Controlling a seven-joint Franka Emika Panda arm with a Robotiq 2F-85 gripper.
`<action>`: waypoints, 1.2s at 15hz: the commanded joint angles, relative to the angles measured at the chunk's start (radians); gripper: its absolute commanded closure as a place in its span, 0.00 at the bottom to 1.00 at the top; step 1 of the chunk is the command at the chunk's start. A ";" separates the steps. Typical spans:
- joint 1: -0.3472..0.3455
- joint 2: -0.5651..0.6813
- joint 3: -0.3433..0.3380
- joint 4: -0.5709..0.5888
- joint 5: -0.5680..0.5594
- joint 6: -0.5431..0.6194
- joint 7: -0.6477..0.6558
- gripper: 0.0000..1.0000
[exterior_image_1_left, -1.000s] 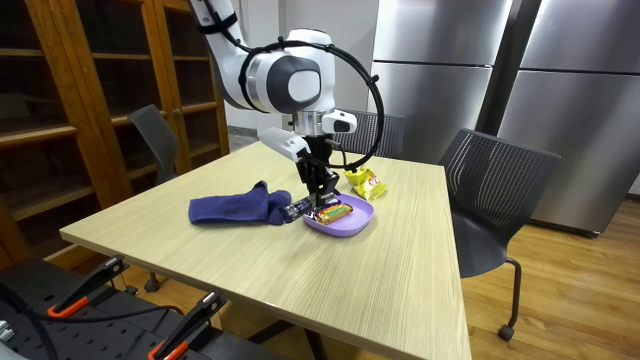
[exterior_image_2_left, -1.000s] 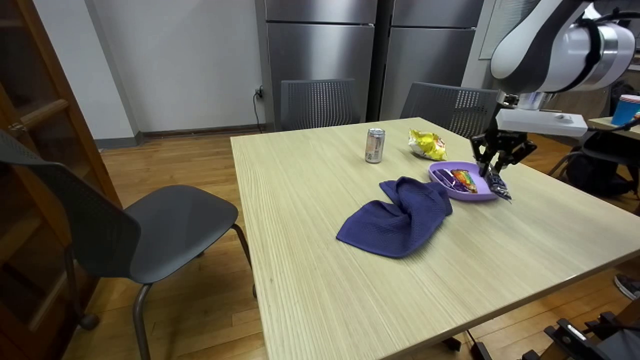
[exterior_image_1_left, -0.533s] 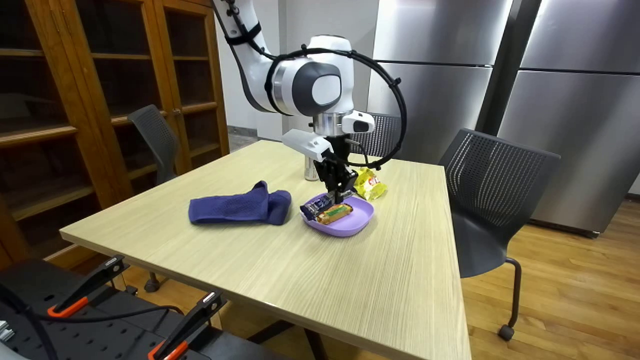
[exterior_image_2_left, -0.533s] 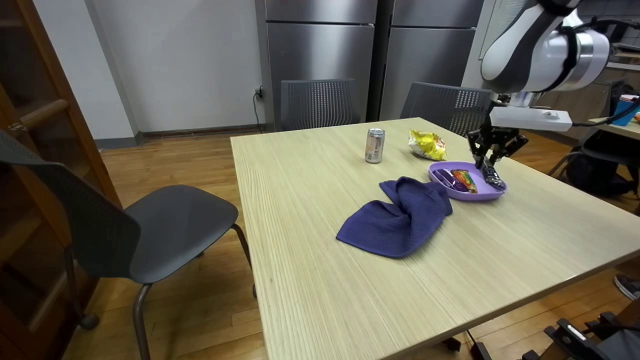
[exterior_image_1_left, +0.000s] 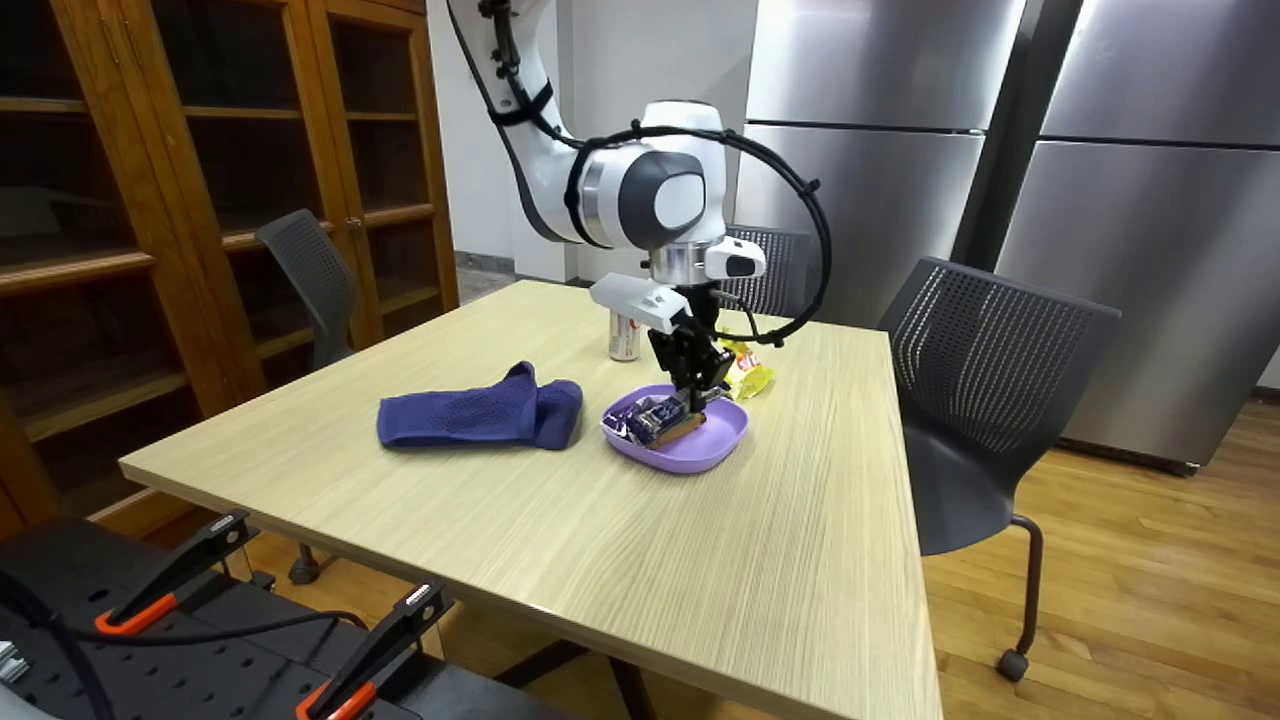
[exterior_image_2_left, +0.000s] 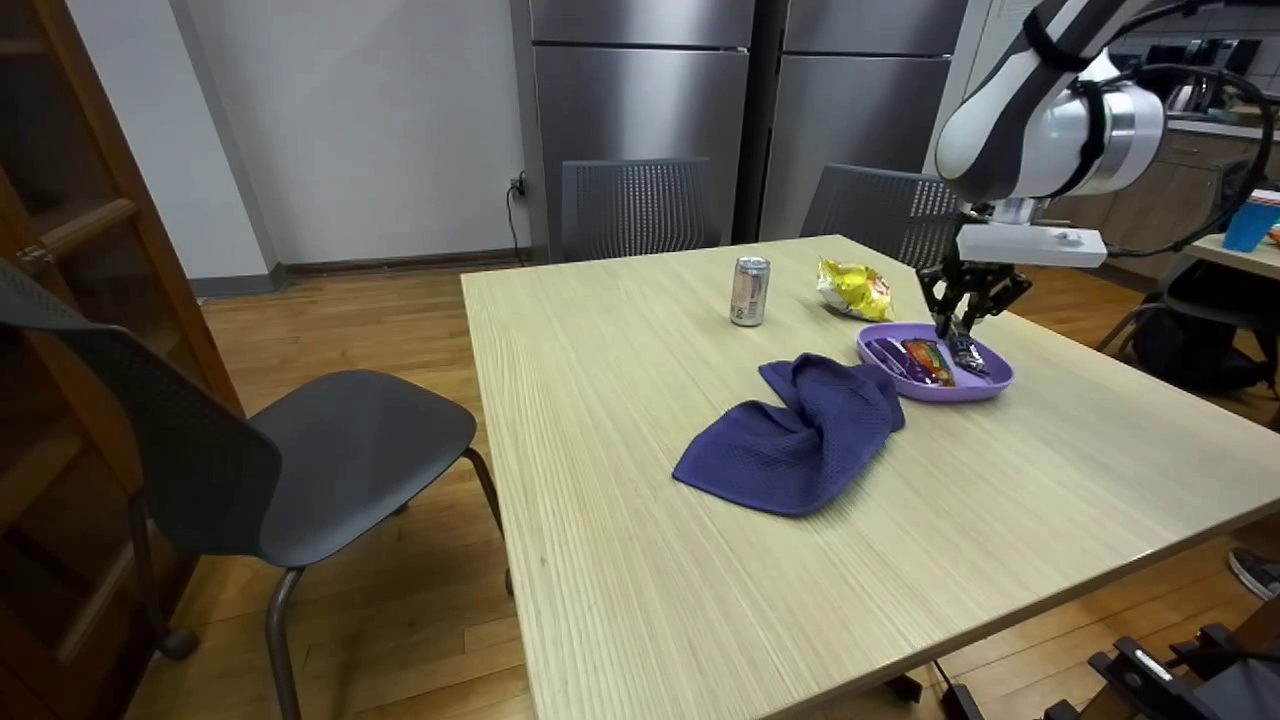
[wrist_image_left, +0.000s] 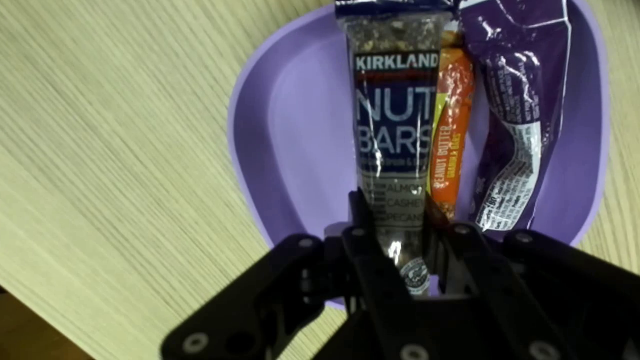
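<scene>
Pale tabletop (exterior_image_1_left: 520, 530) below, the gripper (wrist_image_left: 394, 212) clasps a nut bar (wrist_image_left: 394, 120) between its jaws.

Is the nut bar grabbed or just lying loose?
Grabbed: in the wrist view, the end effector pinches the nut bar, a finger on each side. I can't tell whether the nut bar touches the purple plate.

You have bright, fairly even light on the table (exterior_image_1_left: 780, 560), with only faint, soft shadows around the towel (exterior_image_1_left: 465, 418). Pale streaks of reflected light run down the fridges (exterior_image_1_left: 885, 220) in both exterior views, while the cabinet panes (exterior_image_1_left: 235, 150) sit dark. Wide-angle stretch leans upright lines outward at your view's sides. In your wrist view, white glints mark the shiny bar (wrist_image_left: 392, 115), its big lettering reads clearly, and the gripper (wrist_image_left: 395, 202) shows almost black.
</scene>
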 joint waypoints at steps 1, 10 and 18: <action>-0.015 0.058 -0.002 0.098 -0.034 -0.055 -0.005 0.94; -0.023 0.160 -0.005 0.229 -0.049 -0.109 -0.003 0.94; -0.025 0.187 -0.006 0.273 -0.061 -0.151 -0.013 0.94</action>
